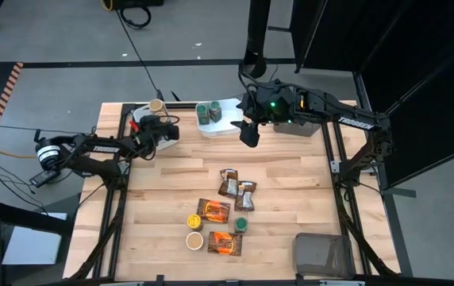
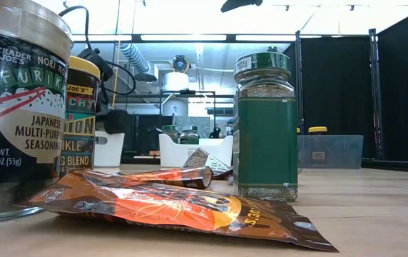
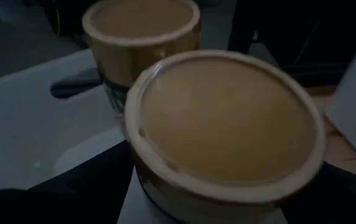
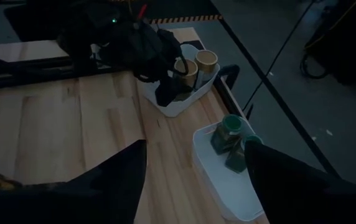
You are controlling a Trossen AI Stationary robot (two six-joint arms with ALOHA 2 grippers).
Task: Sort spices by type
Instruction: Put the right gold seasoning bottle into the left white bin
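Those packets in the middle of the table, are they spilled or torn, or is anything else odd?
Nothing looks spilled or damaged. The foil packets lie flat and whole, scattered at different angles among upright jars, simply not yet sorted. The tubs stand upright with jars in them.

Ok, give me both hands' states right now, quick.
Left hand: open, fingers either side of a tan-lidded jar in the white tub; no grip visible.
Right hand: open, empty, hovering by the tub with green-lidded jars.

"Trader Joe's Nori", "Japanese Multi-Purpose Seasoning" on tan-lidded jar (image 2: 18, 107)
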